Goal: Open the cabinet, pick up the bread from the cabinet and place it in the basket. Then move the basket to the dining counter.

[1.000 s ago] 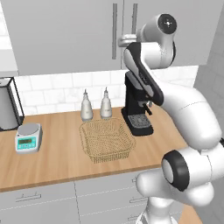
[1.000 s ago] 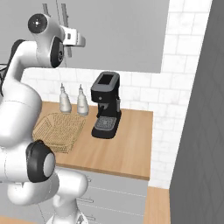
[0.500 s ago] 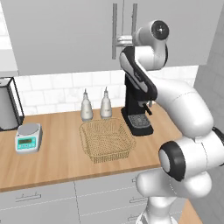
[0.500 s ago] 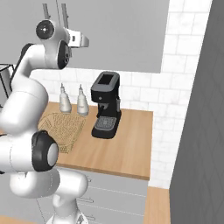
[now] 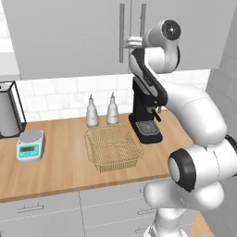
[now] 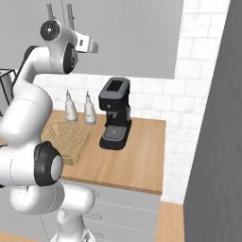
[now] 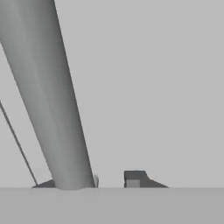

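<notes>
On the wood counter, going left to right: a small scale (image 5: 30,145) at nine o'clock, the empty basket (image 5: 113,147) in the middle, a black coffee machine (image 5: 145,111) at three o'clock. Above, the cabinet (image 5: 69,32) is closed, so the bread is hidden. The gripper (image 5: 131,42) sits at a door handle (image 5: 122,32) near twelve o'clock. Up close, the bar (image 7: 46,92) covers one fingertip; the other (image 7: 134,178) stands apart, so the fingers are spread and hold nothing. Risk: closing off-centre may let the bar slip free.
</notes>
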Robot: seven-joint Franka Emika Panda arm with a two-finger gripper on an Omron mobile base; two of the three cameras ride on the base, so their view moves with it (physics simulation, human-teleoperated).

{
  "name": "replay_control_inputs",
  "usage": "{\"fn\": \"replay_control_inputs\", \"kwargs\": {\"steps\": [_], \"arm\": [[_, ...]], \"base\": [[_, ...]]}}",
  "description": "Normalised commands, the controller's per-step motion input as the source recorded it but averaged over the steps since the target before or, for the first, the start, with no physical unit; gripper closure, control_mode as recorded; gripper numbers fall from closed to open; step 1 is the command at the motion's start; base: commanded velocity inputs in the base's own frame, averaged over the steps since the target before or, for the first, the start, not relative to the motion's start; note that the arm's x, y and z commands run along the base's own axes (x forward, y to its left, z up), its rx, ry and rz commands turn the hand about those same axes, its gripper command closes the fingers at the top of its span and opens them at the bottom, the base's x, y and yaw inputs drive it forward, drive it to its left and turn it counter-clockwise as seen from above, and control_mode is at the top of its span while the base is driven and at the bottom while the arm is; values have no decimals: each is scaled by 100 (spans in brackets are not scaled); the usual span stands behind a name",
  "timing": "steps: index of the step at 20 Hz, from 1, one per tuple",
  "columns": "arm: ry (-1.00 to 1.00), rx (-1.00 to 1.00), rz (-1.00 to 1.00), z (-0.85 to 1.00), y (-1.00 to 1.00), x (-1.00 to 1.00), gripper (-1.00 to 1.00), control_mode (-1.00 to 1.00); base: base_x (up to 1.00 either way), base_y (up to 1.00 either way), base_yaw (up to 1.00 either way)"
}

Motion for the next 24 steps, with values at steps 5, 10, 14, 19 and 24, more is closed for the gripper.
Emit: {"fn": "replay_control_inputs", "kwargs": {"steps": [5,10,14,19,24], "arm": [[-3,10,1,0,-100,-67,100,-100],[-28,2,8,0,-100,-100,100,-100],[-21,0,7,0,-100,-100,100,-100],[-2,0,2,0,-100,-93,100,-100],[0,0,0,0,-100,-93,100,-100]], "base": [[0,0,0],[0,0,0],[0,0,0],[0,0,0],[0,0,0]]}}
